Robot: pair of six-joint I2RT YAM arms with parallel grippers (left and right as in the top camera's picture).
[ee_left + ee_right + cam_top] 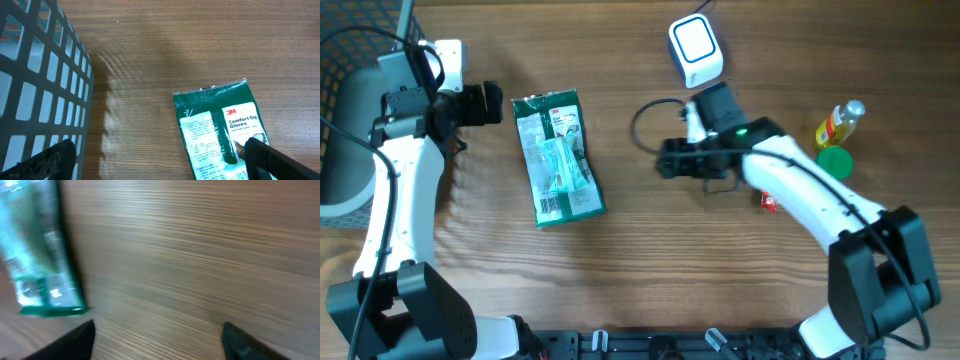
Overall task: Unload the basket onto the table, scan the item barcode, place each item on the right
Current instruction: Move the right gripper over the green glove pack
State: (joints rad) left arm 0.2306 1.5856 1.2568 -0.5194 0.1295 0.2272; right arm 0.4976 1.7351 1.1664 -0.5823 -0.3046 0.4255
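My right gripper (666, 160) stands open and empty over bare wood, just right of the glove packet (558, 157). The packet lies flat on the table (650, 260), held by neither arm. My left gripper (504, 104) is spread wide too, near the packet's upper left corner. I judge the scan not yet done, since the packet sits well apart from the scanner (695, 47). The packet lies between the arms; the basket (345, 60) hems the left and the bottle (841, 124) the right.

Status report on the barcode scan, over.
Left fingers open, empty, beside glove packet. Right fingers open, empty, off packet. Packet flat on table, away from scanner. Black cable loop near right fingers.
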